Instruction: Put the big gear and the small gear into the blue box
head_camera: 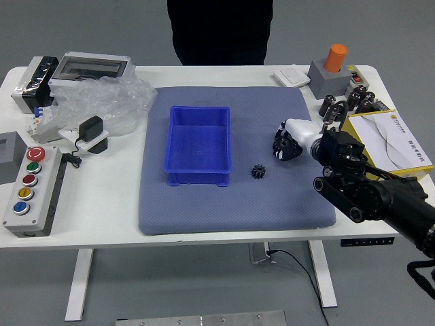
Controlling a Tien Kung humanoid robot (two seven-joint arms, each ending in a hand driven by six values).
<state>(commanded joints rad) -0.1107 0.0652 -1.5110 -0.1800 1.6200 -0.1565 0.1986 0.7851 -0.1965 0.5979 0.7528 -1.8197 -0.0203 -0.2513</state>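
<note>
The right hand [304,133] is held low over the right part of a grey-blue mat [204,210], with its black arm reached in from the right edge. The big gear [281,147], dark and toothed, lies at the hand's tip and is partly hidden by it; whether it is clamped or merely touched cannot be told. The small gear [258,171], also dark, is set on the mat, nearer the bench's near edge and to the left of the big gear, apart from it. Farther left, the blue box [198,141] is placed on the mat with its open top facing up; both gears are outside it.

To the right of the mat, a yellow-edged tray [412,168] with white sheets is partly covered by the arm. At the far right, an orange cylinder [336,58] is stood on a grey block [329,79], with a white pad [291,76] beside it. On the left of the white bench [102,217], a crumpled clear plastic bag [112,102] and a button panel [32,193] are seen, the panel fitted with red, green, yellow and blue buttons. The far side is occupied by a person [221,30] in black clothing.
</note>
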